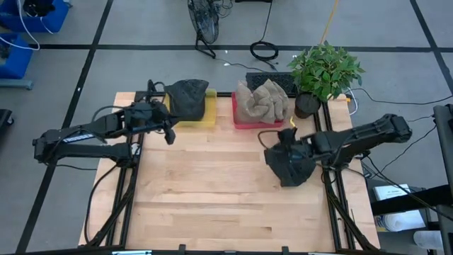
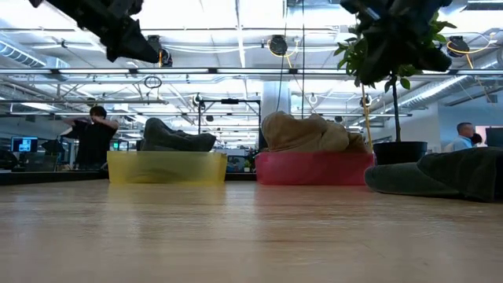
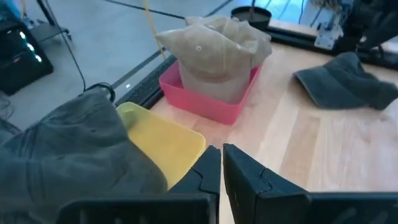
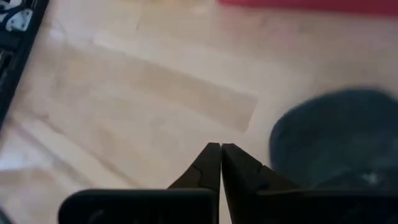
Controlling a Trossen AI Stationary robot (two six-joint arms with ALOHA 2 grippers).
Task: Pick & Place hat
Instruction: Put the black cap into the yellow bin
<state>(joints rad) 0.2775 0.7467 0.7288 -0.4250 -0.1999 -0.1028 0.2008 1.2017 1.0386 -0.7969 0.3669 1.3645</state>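
Note:
A dark grey hat (image 1: 290, 168) lies flat on the table toward its right side, also seen in the low view (image 2: 448, 173) and the right wrist view (image 4: 336, 137). My right gripper (image 1: 284, 137) (image 4: 221, 152) hangs shut in the air above the hat's far-left edge and touches nothing. A second dark grey hat (image 1: 188, 98) (image 3: 68, 149) sits in a yellow bin (image 1: 205, 117) (image 3: 165, 140). A tan hat (image 1: 263, 100) (image 3: 214, 50) fills a red bin (image 1: 244, 124) (image 3: 205, 102). My left gripper (image 1: 170, 132) (image 3: 221, 158) is shut and raised just near of the yellow bin.
A potted plant (image 1: 323, 71) stands at the table's far right corner, right of the red bin. Bare wood (image 1: 212, 191) stretches across the table's middle and near half. Dark frame rails (image 1: 340, 205) run along both sides. People stand in the room behind (image 2: 94, 137).

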